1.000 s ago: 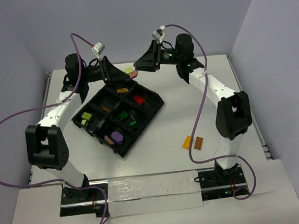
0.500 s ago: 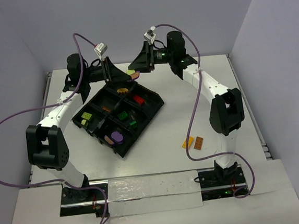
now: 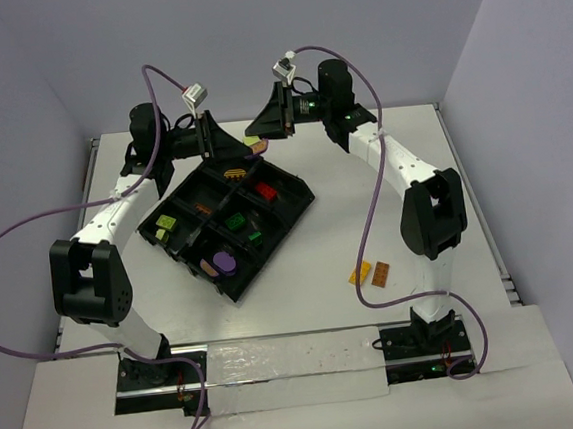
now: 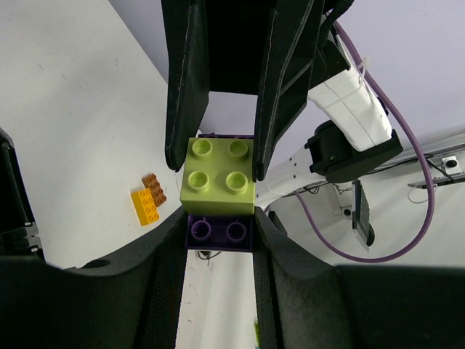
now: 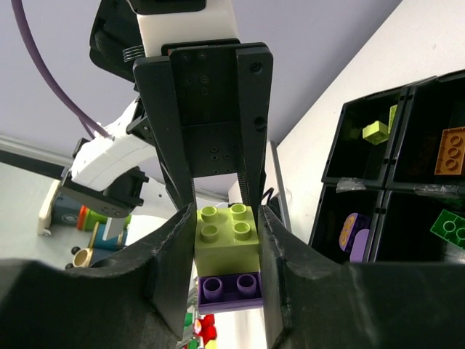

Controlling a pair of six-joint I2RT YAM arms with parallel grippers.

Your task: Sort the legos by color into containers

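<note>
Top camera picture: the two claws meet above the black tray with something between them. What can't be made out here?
- Top view: the brick stack is tiny and largely covered by the left gripper and right gripper clamped on it.
- Both wrist views: the full length of the purple brick is hidden beneath the lime brick and the grippers.
- Right wrist view: the tray is cut off by the right edge; only four compartments partly show.

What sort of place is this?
Likely a robotics lab bench: a left arm and right arm bolted to a white table, plain walls close around, a black tray of toy bricks.
</note>
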